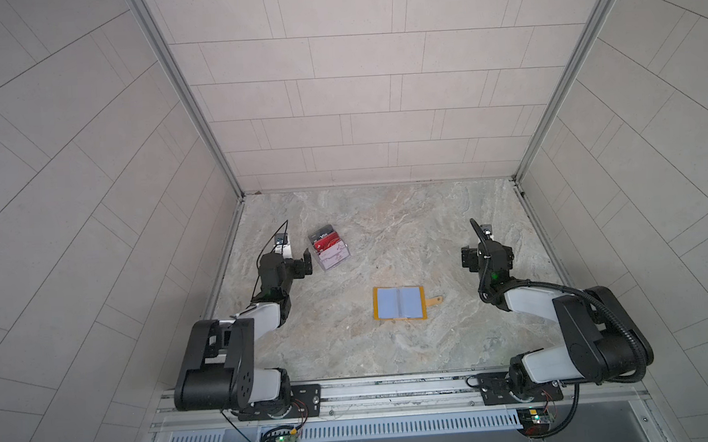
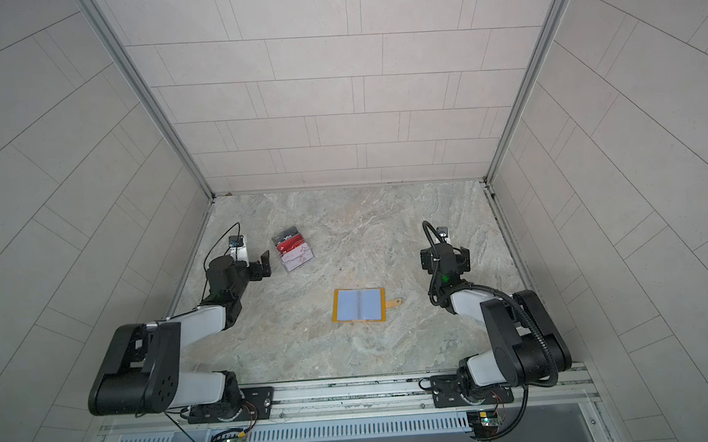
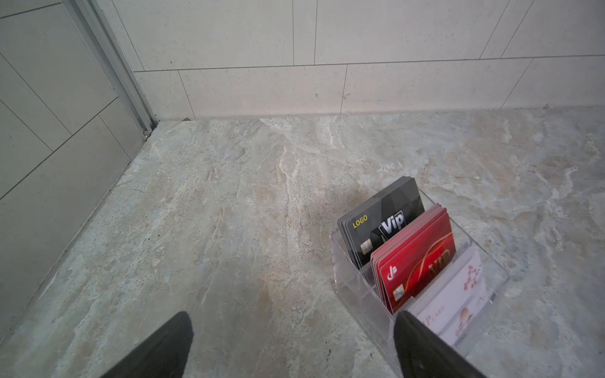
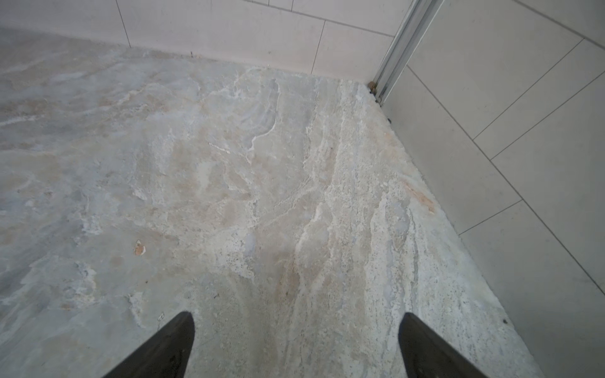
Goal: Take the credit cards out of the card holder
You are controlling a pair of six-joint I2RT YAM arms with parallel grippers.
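Observation:
The mustard-yellow card holder (image 1: 399,303) (image 2: 359,305) lies open and flat mid-table, its pale blue sleeves showing no card and its strap tab pointing right. Red credit cards (image 3: 415,258) (image 1: 327,243) (image 2: 290,245) stand as a stack in the middle tier of a clear acrylic box. My left gripper (image 3: 293,322) (image 1: 304,264) (image 2: 263,265) hangs open just left of that box and holds nothing; one fingertip (image 3: 412,330) overlaps the box's near corner in the left wrist view. My right gripper (image 4: 296,322) (image 1: 486,253) (image 2: 445,256) is open and empty over bare marble at the right.
The acrylic box (image 3: 352,288) (image 1: 337,264) also holds black Vip cards (image 3: 381,219) at the back and white cards (image 3: 458,301) in front. Tiled walls close the left, back and right sides. A metal rail (image 1: 394,388) runs along the front edge.

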